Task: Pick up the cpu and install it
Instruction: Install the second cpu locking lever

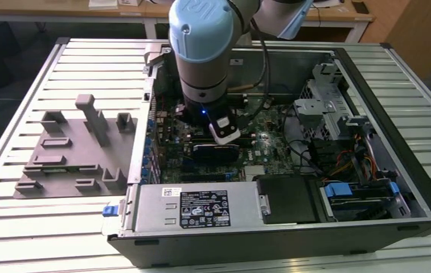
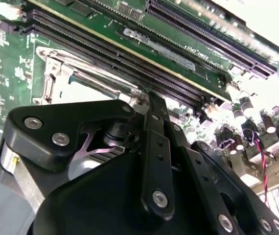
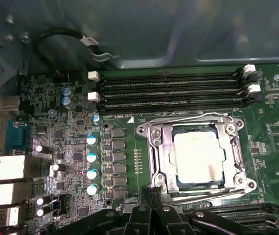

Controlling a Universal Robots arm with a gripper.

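The cpu [image 3: 199, 158], a square chip with a pale shiny metal top, lies flat inside the socket frame [image 3: 155, 147] on the green motherboard [image 3: 71, 142]; the metal bracket rings it. In the first wrist view my gripper [image 3: 151, 192] hangs just off the socket's near edge, fingertips pressed together with nothing between them. The second wrist view shows the black gripper [image 2: 151, 100] above the socket, with a corner of the cpu [image 2: 88, 90] beyond it. In the exterior view the arm reaches down into the open computer case [image 1: 420, 170], and the gripper [image 1: 206, 125] is low over the board.
Black memory slots [image 3: 174, 90] run beside the socket and capacitors [image 3: 91, 164] stand on its other side. A silver power supply box [image 1: 196, 207] fills the case's near edge, with a drive cage and cables [image 1: 337, 142] on the exterior view's right. A grey fixture [image 1: 71, 153] lies outside the case.
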